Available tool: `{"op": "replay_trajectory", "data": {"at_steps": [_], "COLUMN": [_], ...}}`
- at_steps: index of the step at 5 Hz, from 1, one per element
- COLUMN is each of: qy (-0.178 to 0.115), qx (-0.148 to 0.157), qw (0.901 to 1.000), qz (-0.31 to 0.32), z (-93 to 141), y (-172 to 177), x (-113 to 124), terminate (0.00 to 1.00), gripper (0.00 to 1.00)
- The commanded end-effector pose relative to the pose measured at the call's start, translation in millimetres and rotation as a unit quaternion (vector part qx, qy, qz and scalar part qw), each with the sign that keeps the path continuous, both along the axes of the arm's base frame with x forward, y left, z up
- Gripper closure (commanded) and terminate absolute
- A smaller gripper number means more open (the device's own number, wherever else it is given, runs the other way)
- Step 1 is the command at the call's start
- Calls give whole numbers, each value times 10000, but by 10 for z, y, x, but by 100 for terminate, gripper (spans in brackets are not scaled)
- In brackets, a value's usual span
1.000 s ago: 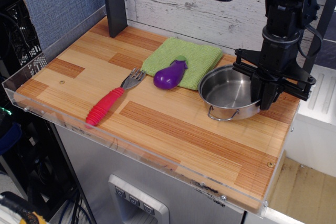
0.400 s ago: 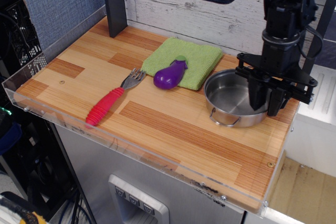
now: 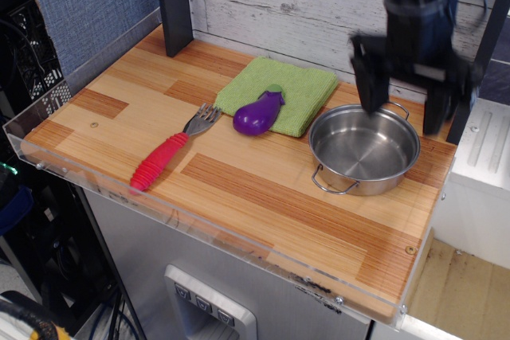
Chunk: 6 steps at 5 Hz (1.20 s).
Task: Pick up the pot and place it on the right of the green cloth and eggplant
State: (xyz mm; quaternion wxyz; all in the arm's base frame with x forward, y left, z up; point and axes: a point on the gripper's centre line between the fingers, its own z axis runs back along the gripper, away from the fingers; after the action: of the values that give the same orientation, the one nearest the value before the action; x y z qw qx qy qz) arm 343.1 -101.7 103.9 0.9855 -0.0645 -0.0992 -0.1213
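The shiny steel pot (image 3: 364,150) stands flat on the wooden table, right of the green cloth (image 3: 279,93) and the purple eggplant (image 3: 259,111). The eggplant lies on the cloth's front edge. My gripper (image 3: 402,113) hangs above the pot's far rim, lifted clear of it, motion-blurred. Its two dark fingers are spread wide apart and hold nothing.
A fork with a red handle (image 3: 169,152) lies left of the eggplant. A clear plastic rim (image 3: 199,224) runs along the table's front and left edges. A dark post (image 3: 174,5) stands at the back left. The pot sits close to the table's right edge (image 3: 437,197).
The gripper opened, let go of the pot's right rim and rose upward. The pot, tilted a second ago, now rests flat on the table.
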Motion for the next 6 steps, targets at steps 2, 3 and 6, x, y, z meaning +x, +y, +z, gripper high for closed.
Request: {"op": "replay_trajectory", "data": {"at_steps": [2,3,6], "qy": [-552,-354,131], "qx": [265,259,437], "qw": [9851,9851,9912], "qz": [1608,1660,1242], "z": [720,636,503], "y": [1092,1259,1327], "x": [-310,-249,-238], "terminate": [0,0,0], "gripper": [0,0,0]}}
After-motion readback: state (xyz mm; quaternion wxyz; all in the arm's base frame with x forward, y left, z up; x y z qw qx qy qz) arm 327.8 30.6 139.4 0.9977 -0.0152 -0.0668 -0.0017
